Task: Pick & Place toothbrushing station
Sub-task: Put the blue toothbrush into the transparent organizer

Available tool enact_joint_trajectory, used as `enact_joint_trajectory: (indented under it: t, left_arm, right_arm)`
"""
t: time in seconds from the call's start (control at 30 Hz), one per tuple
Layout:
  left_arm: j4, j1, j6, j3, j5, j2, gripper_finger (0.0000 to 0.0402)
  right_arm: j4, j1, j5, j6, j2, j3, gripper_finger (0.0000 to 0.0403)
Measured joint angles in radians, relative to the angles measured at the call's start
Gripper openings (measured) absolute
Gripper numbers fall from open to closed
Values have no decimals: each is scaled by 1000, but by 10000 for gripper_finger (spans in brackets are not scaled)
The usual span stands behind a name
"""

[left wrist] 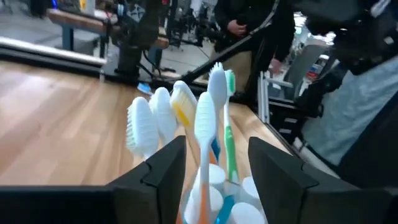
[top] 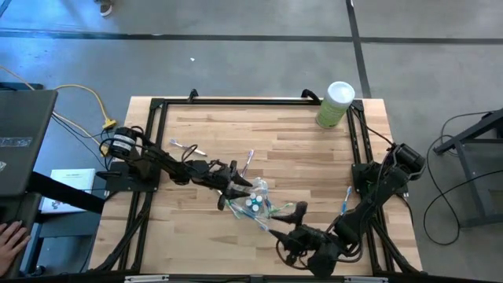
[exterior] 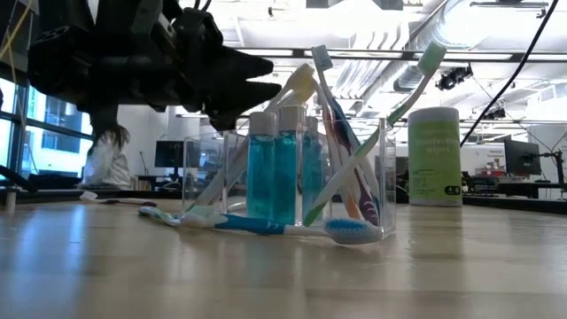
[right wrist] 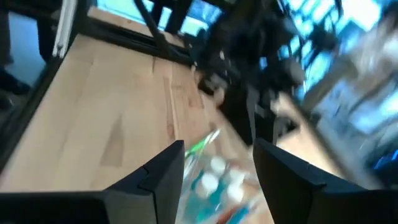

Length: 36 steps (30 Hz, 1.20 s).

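1. The small clear plastic cup (top: 257, 200) of slim toothbrushes and teal tubes stands on the pale wooden worktop (top: 275, 141), well apart from the tall pale-green canister (top: 335, 104).
2. Left end effector (left wrist: 214, 171) is spread open around the brush heads, gripping nothing.
3. Right end effector (right wrist: 217, 168) is open beside the cup, empty.
4. Judged unfinished: the blue toothbrush (exterior: 266, 225) lies loose just beside the cup.
5. Beyond: an office-like room.
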Motion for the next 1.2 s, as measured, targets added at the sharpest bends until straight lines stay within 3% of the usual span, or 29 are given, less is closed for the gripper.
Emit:
enact_joint_trajectory:
  t: [0.17, 0.33, 0.5, 0.7, 0.9, 1.2]
  left_arm:
    - [-132, 19, -35, -1, 105, -88, 171]
    - [-319, 14, -19, -2, 115, -230, 171]
    - [-513, -3, -16, -2, 113, -373, 171]
    - [-696, -50, -31, -2, 114, -464, 171]
    - [-791, -91, -24, -2, 114, -485, 171]
    - [-877, -123, -12, -2, 114, -485, 171]
  right_arm:
    - [-355, 25, -105, 646, -73, 2, 183]
    - [-774, 34, -363, 1285, -98, 2, 183]
    - [-1135, 2, -597, 1739, -89, -2, 183]
    - [-1217, -59, -814, 1883, -88, -108, 183]
    - [-1081, -107, -981, 1928, -93, -278, 183]
    - [-973, -146, -1077, 2006, -97, -449, 183]
